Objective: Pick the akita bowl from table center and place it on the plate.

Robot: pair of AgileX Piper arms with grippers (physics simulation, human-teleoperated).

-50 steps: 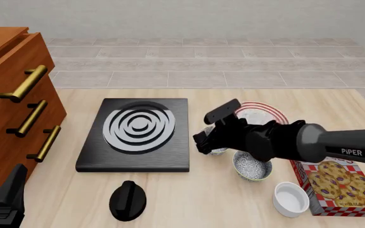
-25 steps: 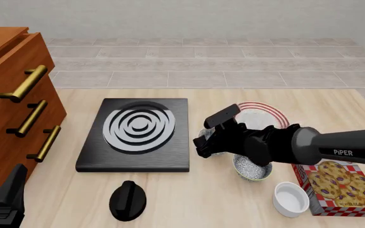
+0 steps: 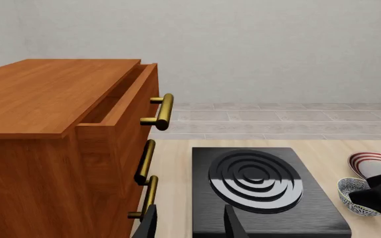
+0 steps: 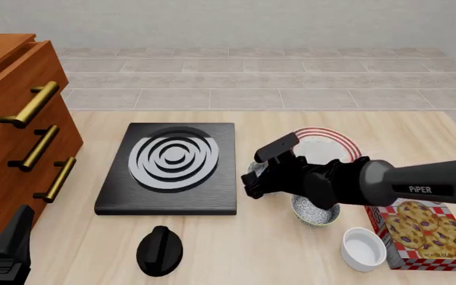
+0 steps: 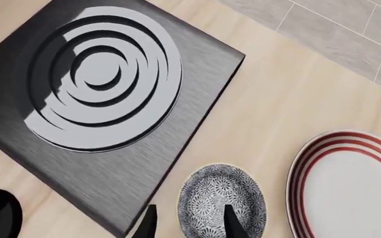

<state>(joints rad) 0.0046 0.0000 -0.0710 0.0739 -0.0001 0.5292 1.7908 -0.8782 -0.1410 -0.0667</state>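
Wooden table (image 4: 236,249) carries, from largest down: a drawer cabinet (image 4: 14,136) at far left, a black stove plate (image 4: 171,166) with grey rings, the plate (image 4: 335,145) with red stripes behind the right arm, a cookie box (image 4: 426,234), a black knob (image 4: 159,249), a white bowl (image 4: 364,248), a wider speckled bowl (image 4: 315,211), and the bowl (image 5: 222,201) to be picked. That bowl sits at table centre, just beside the stove's edge and near the plate, apart from it. Right gripper (image 5: 188,222) hangs over it with its fingers spread narrowly, straddling the near rim, holding nothing. Left gripper (image 3: 190,224) idles by the cabinet, parted and empty. Risks, as judged: the wider speckled bowl lies close under the arm and could be knocked or mistaken for the target. A thin rim pinch may slip or tip the bowl when it is lifted. Fingers descending off-centre could shove it against the stove.
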